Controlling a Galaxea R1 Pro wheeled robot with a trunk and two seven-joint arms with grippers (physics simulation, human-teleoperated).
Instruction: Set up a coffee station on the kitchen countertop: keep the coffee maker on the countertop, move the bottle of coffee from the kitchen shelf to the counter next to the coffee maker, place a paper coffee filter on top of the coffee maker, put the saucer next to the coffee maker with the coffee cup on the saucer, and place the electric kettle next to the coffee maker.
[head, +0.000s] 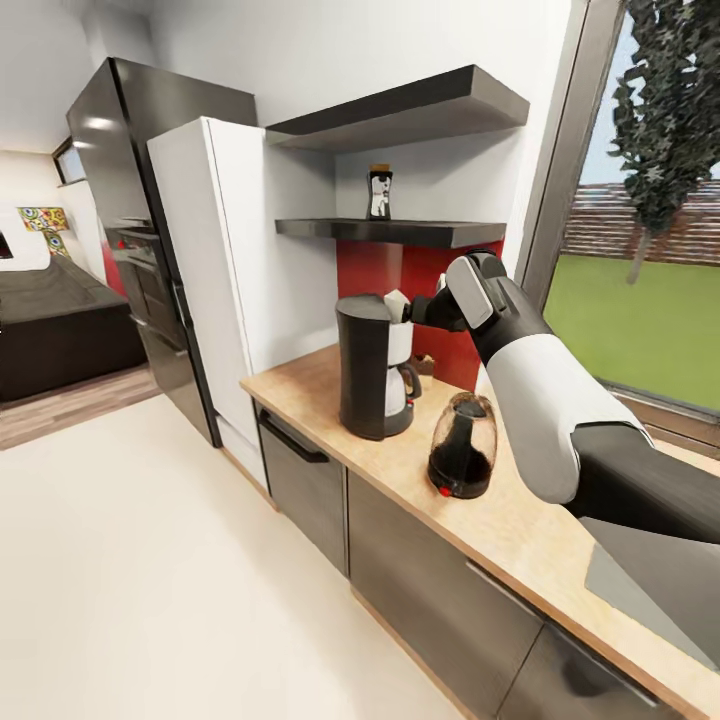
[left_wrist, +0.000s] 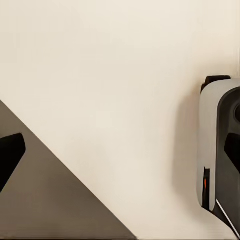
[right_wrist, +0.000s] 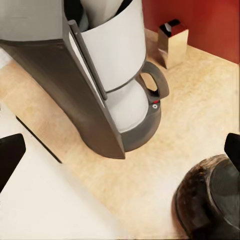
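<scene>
Head view, right gripper (head: 398, 305) atop coffee maker (head: 375, 365), apparently open, electric kettle (head: 462, 446) beside.

Head view: high, off the bench's (head: 520, 520) front edge, facing obliquely down its length toward the coffee maker (head: 375, 365), kettle (head: 463, 445) and wall shelf (head: 400, 230). Right wrist view: close above the bench (right_wrist: 200, 125), looking steeply down; shares the coffee maker (right_wrist: 100, 75) and kettle (right_wrist: 212, 200) with the head view. Left wrist view: pointed down at pale floor (left_wrist: 110, 90).
</scene>
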